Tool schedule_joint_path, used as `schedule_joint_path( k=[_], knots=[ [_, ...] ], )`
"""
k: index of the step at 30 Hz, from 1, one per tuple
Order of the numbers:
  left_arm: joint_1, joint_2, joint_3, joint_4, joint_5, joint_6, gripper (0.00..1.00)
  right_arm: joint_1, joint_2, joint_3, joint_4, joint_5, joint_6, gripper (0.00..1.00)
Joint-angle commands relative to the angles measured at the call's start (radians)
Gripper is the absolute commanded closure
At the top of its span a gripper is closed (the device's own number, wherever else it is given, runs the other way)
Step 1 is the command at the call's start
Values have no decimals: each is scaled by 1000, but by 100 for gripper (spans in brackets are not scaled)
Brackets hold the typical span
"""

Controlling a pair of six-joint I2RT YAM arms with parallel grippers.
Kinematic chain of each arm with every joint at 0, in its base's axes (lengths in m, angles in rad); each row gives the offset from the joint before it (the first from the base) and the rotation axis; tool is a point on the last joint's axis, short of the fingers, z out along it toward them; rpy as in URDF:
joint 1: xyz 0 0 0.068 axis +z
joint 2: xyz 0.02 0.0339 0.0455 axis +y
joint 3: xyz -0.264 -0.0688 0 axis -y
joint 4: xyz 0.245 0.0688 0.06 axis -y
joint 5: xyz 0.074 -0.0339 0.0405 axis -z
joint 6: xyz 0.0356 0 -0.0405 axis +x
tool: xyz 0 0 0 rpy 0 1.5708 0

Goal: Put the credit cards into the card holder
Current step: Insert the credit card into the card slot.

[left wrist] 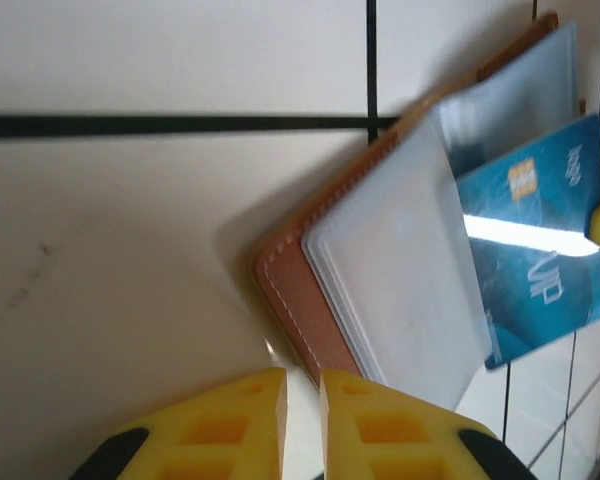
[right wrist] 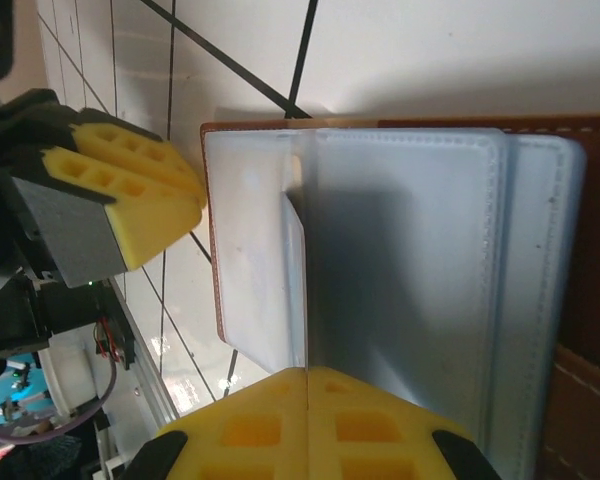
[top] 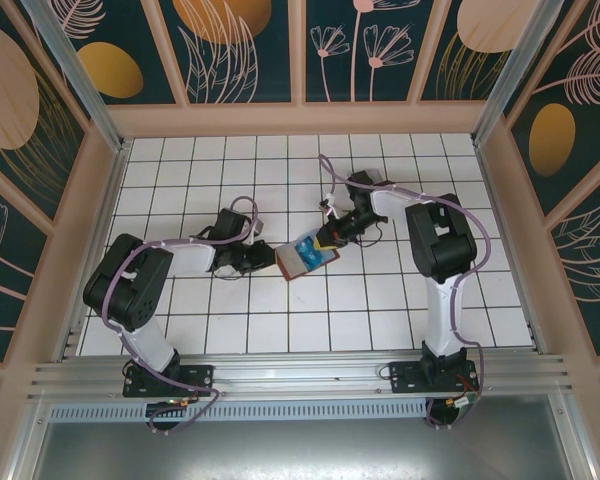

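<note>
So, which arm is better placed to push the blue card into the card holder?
Right. The right gripper is shut on the blue card, with the card lying over the open card holder. The left gripper sits at the holder's brown outer edge, away from the card.

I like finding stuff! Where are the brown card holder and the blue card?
card holder [left wrist: 290, 300]: left wrist view, on its brown leather edge.
blue credit card [left wrist: 525, 300]: left wrist view, on its printed face.

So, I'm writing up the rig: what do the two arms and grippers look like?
The left arm and right arm have bulky black joint housings, white links and lilac cables looped alongside. The left gripper and right gripper carry blocky yellow fingers with square recessed pockets.
</note>
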Motion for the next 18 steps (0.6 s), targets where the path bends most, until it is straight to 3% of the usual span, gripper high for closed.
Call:
schedule_joint_path(
  k=[1,18],
  knots=[
    [-1,16,27,-57,-59,33,83,-5,14,-30,54,-29,30,100],
    [2,72,76,-86,-64,44,91,-4,40,-30,184,-36,90,100]
  ],
)
